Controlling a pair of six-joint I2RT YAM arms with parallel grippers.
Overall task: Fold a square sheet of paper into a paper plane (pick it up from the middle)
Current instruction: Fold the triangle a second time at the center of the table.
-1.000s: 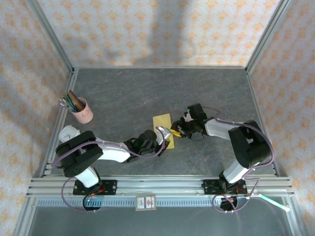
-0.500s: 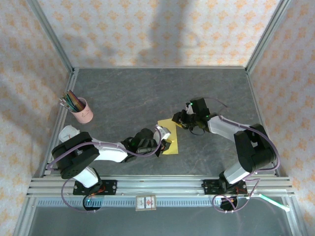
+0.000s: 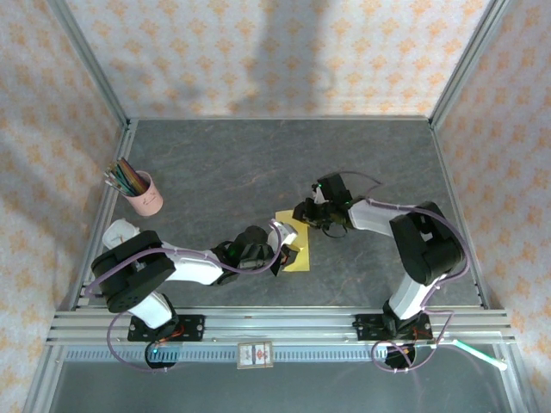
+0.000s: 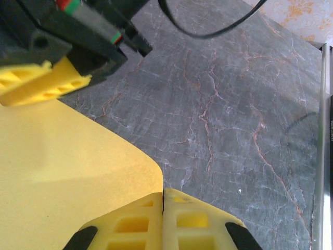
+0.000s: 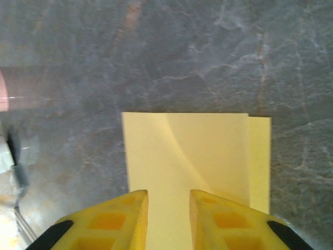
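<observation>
The square sheet of paper, thin, plain and yellow, was found lying near the middle of the dark grey, stone-patterned counter, between the two pincers, with one flap turned over onto itself. In the right wrist view the upper layer was seen to stop short of the lower one, so that a narrow strip was left showing along one side. The left pincer was closed tight, with the near edge of the sheet seemingly pinched in it. The right pincer was set at the far edge, its jaws parted by a narrow gap over the paper. Whether the paper was touched by them could not be told.

The step in hand was judged to be the setting of a fold. It would be done well if the sheet were anchored by the closed pincer, the loose edges brought level before any pressing, and the crease rubbed down lightly, since such thin paper would be easily dragged or torn.

Counted from largest to smallest:
- one counter
- two arms, the left arm and the right arm
- one sheet
- one pink cup
- two pincers, with two yellow fingers to each
- a bunch of coloured pencils, too fine to be counted
</observation>
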